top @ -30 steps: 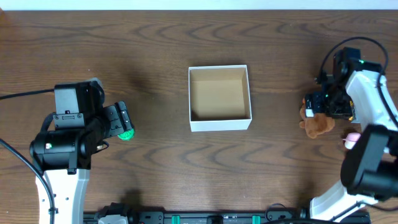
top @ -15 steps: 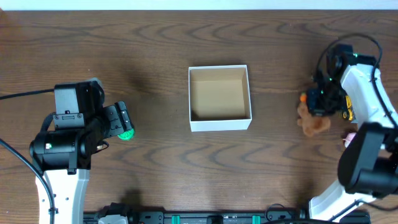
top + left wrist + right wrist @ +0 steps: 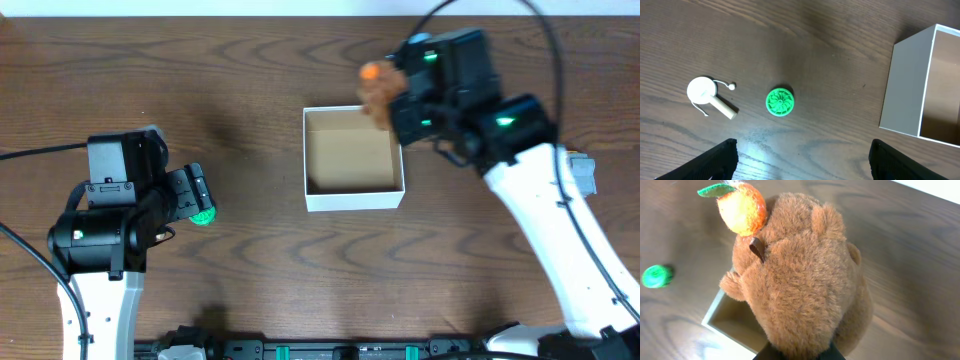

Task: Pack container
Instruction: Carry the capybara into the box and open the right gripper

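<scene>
Dark wood table, with the container (image 3: 355, 198) at its middle: light thin card, easily slid or dented, best pinched on one wall. Right gripper (image 3: 392, 105) grasps a soft brown plush (image 3: 376, 88) over its far right corner; left gripper (image 3: 198, 205) is spread wide above a green disc (image 3: 780, 102)

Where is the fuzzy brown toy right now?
Seen from overhead, the brown toy is held by the right gripper over the far right corner of the box.
</scene>
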